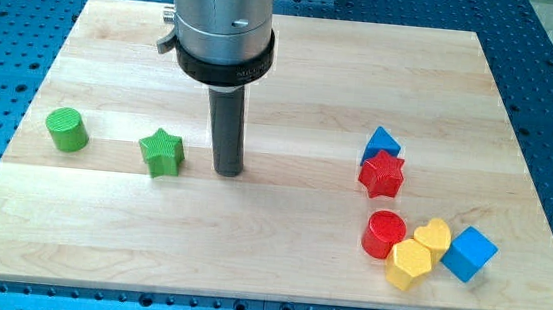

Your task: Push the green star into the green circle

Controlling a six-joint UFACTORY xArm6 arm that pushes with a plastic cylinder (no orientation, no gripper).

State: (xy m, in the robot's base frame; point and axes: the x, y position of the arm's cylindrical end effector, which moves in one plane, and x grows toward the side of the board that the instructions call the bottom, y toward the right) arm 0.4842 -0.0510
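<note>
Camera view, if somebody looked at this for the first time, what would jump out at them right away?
First, the arm's big grey housing at the view's top, with my tip resting on the wooden board just right of the green star, a small gap between them. The green circle stands alone further left. A huddle of red, yellow and blue blocks fills the lower right.

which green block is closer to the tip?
The green star, just to the view's left of my tip; the green circle sits farther left.
</note>
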